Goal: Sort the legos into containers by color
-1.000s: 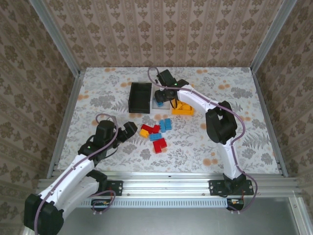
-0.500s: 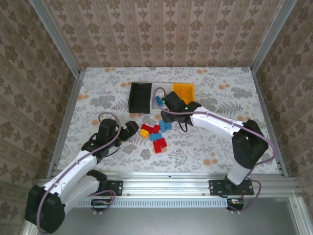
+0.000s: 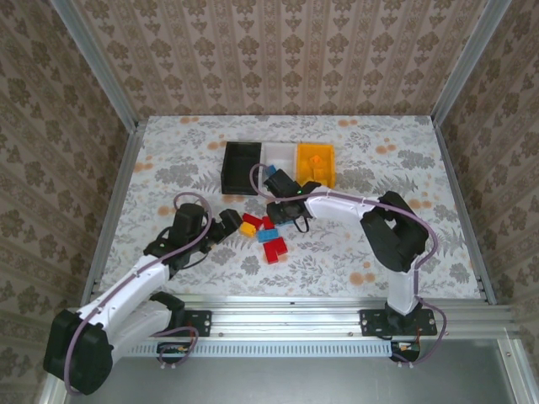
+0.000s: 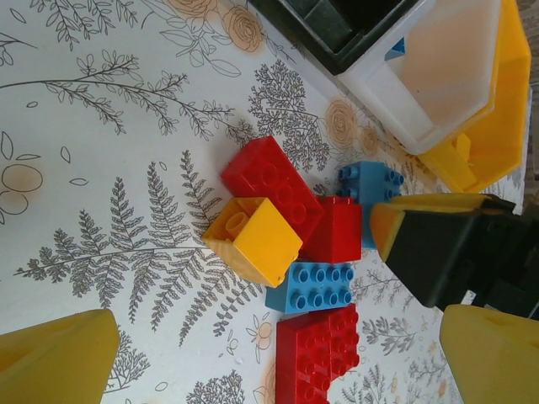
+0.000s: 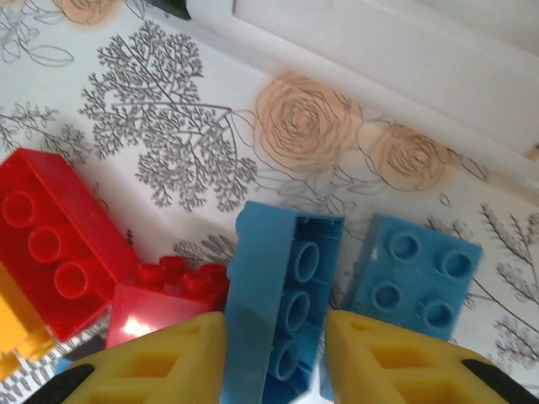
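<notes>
Though partly cut off, blue lego (image 5: 280, 278) at part-open right hand (image 5: 274, 328) | left hand (image 4: 274, 353) spread wide, empty

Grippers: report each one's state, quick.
Left gripper: open, holding nothing.
Right gripper: part open at a blue lego tipped on its side.

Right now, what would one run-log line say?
left pincer: open, near brick pile | right pincer: part open at blue brick
</notes>
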### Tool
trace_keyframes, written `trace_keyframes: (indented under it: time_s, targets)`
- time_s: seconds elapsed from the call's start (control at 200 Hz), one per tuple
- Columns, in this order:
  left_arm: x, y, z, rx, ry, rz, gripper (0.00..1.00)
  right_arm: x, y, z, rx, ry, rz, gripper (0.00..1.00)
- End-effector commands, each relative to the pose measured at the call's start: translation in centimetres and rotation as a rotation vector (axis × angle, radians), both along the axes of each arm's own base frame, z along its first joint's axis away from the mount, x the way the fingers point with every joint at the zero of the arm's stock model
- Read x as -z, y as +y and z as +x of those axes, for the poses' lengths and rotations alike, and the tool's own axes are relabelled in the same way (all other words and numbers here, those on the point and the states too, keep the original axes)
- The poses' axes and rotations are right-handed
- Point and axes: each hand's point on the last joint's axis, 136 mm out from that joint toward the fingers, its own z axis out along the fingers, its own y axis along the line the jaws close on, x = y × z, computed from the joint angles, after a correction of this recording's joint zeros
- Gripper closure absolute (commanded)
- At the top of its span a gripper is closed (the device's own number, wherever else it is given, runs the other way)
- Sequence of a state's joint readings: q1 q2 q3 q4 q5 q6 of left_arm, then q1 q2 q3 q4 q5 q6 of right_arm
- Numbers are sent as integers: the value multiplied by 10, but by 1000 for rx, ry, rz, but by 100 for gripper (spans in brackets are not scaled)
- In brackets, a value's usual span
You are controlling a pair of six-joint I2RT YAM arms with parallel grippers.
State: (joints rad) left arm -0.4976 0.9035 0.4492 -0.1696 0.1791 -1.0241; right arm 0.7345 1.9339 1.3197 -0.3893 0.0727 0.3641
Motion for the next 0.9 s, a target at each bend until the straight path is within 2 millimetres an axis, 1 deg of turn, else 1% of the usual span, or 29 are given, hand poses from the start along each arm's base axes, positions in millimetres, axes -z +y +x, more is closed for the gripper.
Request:
trace_keyframes:
  time_s: [0.0, 0.175, 0.23, 0.33, 0.44, 0.63, 0.76, 0.895]
  targets:
    - [-18, -3, 3, 7, -41, -12, 0, 19, 1, -10, -12, 60, -29, 63]
    - [-18, -1, 3, 2, -48, -8, 0, 20, 4, -15, -31, 44, -64, 58]
    - [-18, -1, 3, 1, -48, -8, 0, 19, 4, -15, -28, 40, -62, 56]
    - [-17, -2, 3, 5, -45, -9, 0, 19, 0, -10, -18, 24, -97, 55]
    - [-16, -1, 1, 8, -42, -4, 0, 10, -8, -7, -7, -25, -133, 54]
    - [-17, 2, 2, -7, -61, -7, 0, -9, -6, -11, -35, -78, -170, 54]
    - [-20, 0, 3, -4, -66, -13, 0, -9, -11, -5, -31, -104, -215, 52]
    - [-18, 1, 2, -2, -60, -9, 0, -10, -12, -4, -38, -113, -227, 51]
